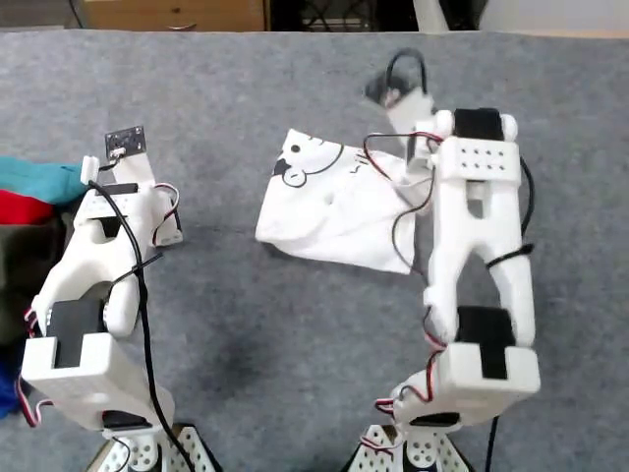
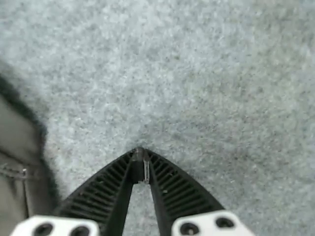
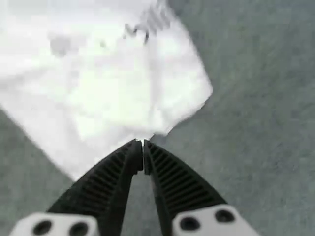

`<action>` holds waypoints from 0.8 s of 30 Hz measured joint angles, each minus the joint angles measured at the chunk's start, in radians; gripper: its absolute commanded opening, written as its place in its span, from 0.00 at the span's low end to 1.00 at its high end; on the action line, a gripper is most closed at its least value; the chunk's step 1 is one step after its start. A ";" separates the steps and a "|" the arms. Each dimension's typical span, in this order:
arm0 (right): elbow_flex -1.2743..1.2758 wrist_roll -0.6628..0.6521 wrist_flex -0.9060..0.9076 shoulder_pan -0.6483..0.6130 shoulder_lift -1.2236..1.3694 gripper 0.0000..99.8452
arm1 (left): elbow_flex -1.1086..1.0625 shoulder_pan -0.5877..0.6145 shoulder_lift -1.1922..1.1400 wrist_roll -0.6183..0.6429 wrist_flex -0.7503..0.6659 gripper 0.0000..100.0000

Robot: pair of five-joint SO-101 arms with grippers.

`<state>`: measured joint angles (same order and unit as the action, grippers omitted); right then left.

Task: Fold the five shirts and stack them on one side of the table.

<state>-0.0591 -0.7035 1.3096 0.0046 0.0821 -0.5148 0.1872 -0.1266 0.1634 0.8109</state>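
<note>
A white shirt (image 1: pixel 334 202) with a bear print lies crumpled and partly folded in the middle of the grey table. My right gripper (image 1: pixel 393 90) hangs just past the shirt's far right corner. In the right wrist view the right gripper (image 3: pixel 142 143) is shut, its tips over the edge of the white shirt (image 3: pixel 113 73), and I see no cloth between them. Close to the pile of shirts on the left, my left gripper (image 2: pixel 141 153) is shut over bare carpet. That pile holds a teal shirt (image 1: pixel 39 179), a red shirt (image 1: pixel 20 206) and a dark olive shirt (image 1: pixel 18 265).
The olive cloth (image 2: pixel 15 147) lies just beside the left gripper. A blue cloth (image 1: pixel 6 385) shows at the table's left edge. The grey carpeted table (image 1: pixel 246 324) is open between the two arms and along the far side. Wooden furniture (image 1: pixel 177 14) stands behind the table.
</note>
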 measured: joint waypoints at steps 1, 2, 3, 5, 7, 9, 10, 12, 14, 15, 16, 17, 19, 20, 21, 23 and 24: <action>0.000 0.014 -0.061 -0.034 0.002 0.02 | 0.000 0.000 0.000 0.000 0.000 0.03; 0.000 0.023 -0.118 -0.069 0.015 0.02 | 0.000 0.000 0.000 0.000 0.000 0.03; 0.000 0.029 -0.167 -0.103 0.038 0.02 | 0.000 0.000 0.000 0.000 0.000 0.03; 0.000 0.035 -0.247 -0.153 0.112 0.02 | 0.000 0.000 0.000 0.000 0.000 0.03; -0.009 0.038 -0.304 -0.173 0.206 0.02 | 0.000 0.000 0.000 0.000 0.000 0.03; -0.041 0.038 -0.325 -0.173 0.301 0.01 | 0.000 0.000 0.000 0.000 0.000 0.03; -0.064 0.038 -0.322 -0.172 0.341 0.01 | 0.000 0.000 0.000 0.000 0.000 0.03; -0.118 0.038 -0.288 -0.166 0.400 0.01 | 0.000 0.000 0.000 0.000 0.000 0.03; -0.175 0.040 -0.218 -0.157 0.423 0.01 | 0.000 0.000 0.000 0.000 0.000 0.03; -0.199 0.044 -0.170 -0.150 0.423 0.01 | 0.000 0.000 0.000 0.000 0.000 0.03; -0.224 0.054 -0.121 -0.147 0.423 0.01 | 0.000 0.000 0.000 0.000 0.000 0.03; -0.244 0.064 -0.078 -0.147 0.423 0.01 | 0.000 0.000 0.000 0.000 0.000 0.03; -0.264 0.069 0.002 -0.147 0.423 0.01 | 0.000 0.000 0.000 0.000 0.000 0.03; -0.265 0.069 0.037 -0.147 0.423 0.01 | 0.000 0.000 0.000 0.000 0.000 0.03; -0.265 0.072 0.072 -0.147 0.423 0.01 | 0.000 0.000 0.000 0.002 0.000 0.03; -0.265 0.072 0.155 -0.147 0.423 0.01 | 0.000 0.000 0.000 0.008 0.000 0.03; -0.267 0.072 0.193 -0.147 0.423 0.01 | 0.000 0.000 0.000 0.008 0.000 0.03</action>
<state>-0.3261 -0.6314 1.5029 -0.1427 0.5056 -0.5148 0.1872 -0.1266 0.1711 0.8109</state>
